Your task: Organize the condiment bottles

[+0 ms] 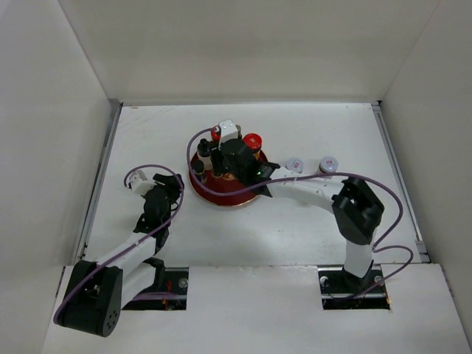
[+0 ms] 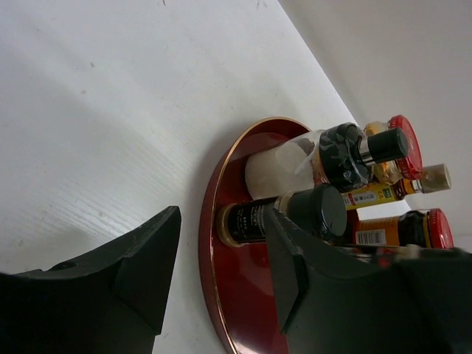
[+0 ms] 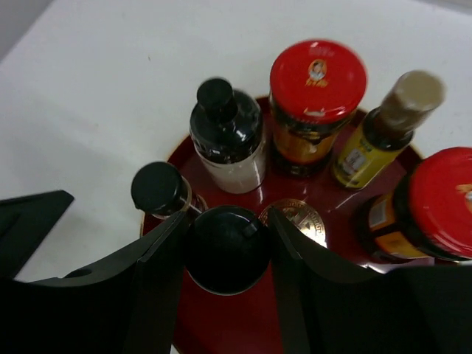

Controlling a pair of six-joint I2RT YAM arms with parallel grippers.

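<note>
- The tray (image 2: pixel 236 295) sits on the table (image 1: pixel 295 236), left of its middle.
- Two jars stand on the table just right of the tray, side by side: the inner jar (image 1: pixel 294 164) and the outer jar (image 1: pixel 328 164).
- From the right wrist, the tray's far side holds, left to right, a squat bottle (image 3: pixel 227 136), a wide jar (image 3: pixel 317 103) and a slim bottle (image 3: pixel 383 125).
- A second wide jar (image 3: pixel 431 203) stands at the right edge.
- A small jar (image 3: pixel 158 188) stands at the left rim.
- The front jar (image 3: pixel 225 254) sits between the right gripper's (image 3: pixel 227 217) fingers, which touch both its sides.
</note>
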